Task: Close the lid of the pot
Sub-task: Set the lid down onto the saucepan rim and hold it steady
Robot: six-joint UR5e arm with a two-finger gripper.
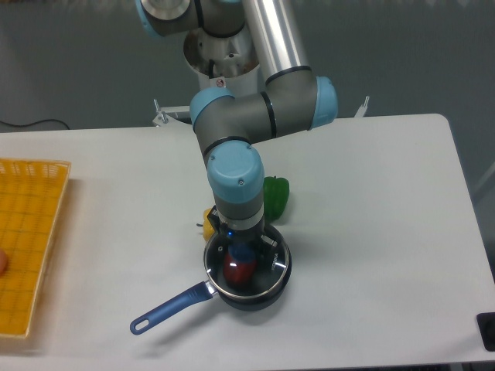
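The glass lid (251, 263) sits on the pot (249, 287) at the white surface (371, 232)'s near edge, jaws (243, 253) gripping its blue knob; a red vegetable (239, 271) shows inside.

**Colours I see on my screen**

The pot (249, 287) is dark grey and its long handle is blue. Through the clear lid (272, 267) with the blue knob I see a red toy vegetable (238, 271). At 11 o'clock from the pot is a yellow vegetable (209, 220), at 1 o'clock a green pepper (276, 196). The arm (255, 116) is silver-grey with light blue caps. The table (371, 216) is white, the basket (27, 239) is orange-yellow with a grid pattern.
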